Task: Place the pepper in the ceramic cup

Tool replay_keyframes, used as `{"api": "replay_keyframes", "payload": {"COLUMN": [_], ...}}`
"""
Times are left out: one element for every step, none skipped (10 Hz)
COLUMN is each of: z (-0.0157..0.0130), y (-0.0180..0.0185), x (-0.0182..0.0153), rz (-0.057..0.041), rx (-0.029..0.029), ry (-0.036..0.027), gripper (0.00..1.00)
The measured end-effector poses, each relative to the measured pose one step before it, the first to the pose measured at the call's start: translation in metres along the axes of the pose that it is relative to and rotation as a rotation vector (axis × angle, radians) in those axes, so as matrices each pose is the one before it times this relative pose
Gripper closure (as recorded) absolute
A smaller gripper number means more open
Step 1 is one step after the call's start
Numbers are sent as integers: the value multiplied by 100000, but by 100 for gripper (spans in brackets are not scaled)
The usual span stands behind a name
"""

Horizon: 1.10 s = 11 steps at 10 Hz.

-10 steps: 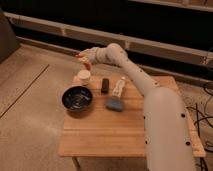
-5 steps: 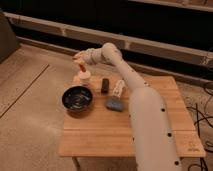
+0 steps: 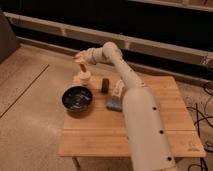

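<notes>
— Well, has anything moved on the left, by the dark bowl (image 3: pixel 76 98)?

— No, the bowl sits as it did. The change is just above and beside it: the gripper (image 3: pixel 79 59) has dipped a little and drifted slightly leftward over the last second, and the big arm behind it has swung round.

— And its claw?

— Opening to release the pepper (image 3: pixel 81 64), I'd say; the red bit hangs under it, tip down, not yet inside.

— Over what?

— Right above the ceramic cup (image 3: pixel 84 77), at the back left of the table (image 3: pixel 165 137). I reckon it's lined up for the drop, and letting go is under way.

— Further right?

— The dark block (image 3: pixel 105 85) and blue pad (image 3: pixel 114 104) haven't stirred
</notes>
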Motion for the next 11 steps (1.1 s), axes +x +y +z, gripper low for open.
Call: {"api": "replay_keyframes", "payload": {"z": [-91, -140, -77, -13, -58, -71, -15, -75, -50, -51, -74], "y": [-126, -163, -74, -39, -84, -75, -27, -80, -55, -63, -54], "x": [168, 169, 168, 47, 131, 31, 83, 16, 65, 163, 108], "rz": [706, 700, 647, 336, 545, 315, 389, 333, 301, 268, 102], "rx": [67, 205, 7, -21, 45, 72, 48, 178, 149, 91, 91], "ry": [292, 270, 255, 111, 180, 22, 35, -33, 7, 604, 349], "gripper": [38, 28, 21, 20, 20, 20, 20, 20, 20, 20, 20]}}
